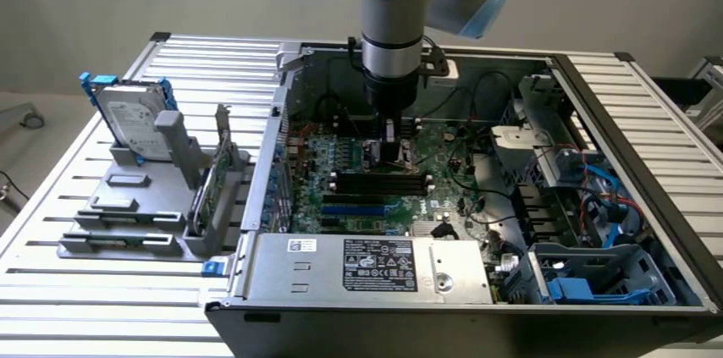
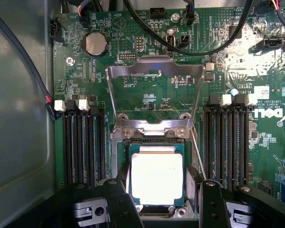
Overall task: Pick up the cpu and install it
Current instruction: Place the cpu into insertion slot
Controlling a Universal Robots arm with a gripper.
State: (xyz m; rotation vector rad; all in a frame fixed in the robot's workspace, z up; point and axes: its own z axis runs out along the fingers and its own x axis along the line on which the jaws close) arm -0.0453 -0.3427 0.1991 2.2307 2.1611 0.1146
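The cpu (image 2: 156,179), a flat square chip with a bright silver top, lies inside the motherboard socket (image 2: 122,156). The socket's metal load plate (image 2: 154,71) is swung open behind it. My gripper (image 2: 164,187) hangs low over the socket with its black fingers (image 2: 118,204) standing on either side of the chip. The jaws are closed on the cpu, with a finger against each side of it. In the exterior view the arm reaches straight down into the open computer case, and the gripper (image 1: 392,151) is just above the motherboard (image 1: 339,163).
Black memory slots (image 2: 85,142) flank the socket on both sides. Cables (image 2: 190,47) loop over the board beyond the load plate. A thin socket lever (image 2: 198,154) runs beside the chip. Outside the case, a hard drive (image 1: 134,117) with blue rails stands in a grey rack.
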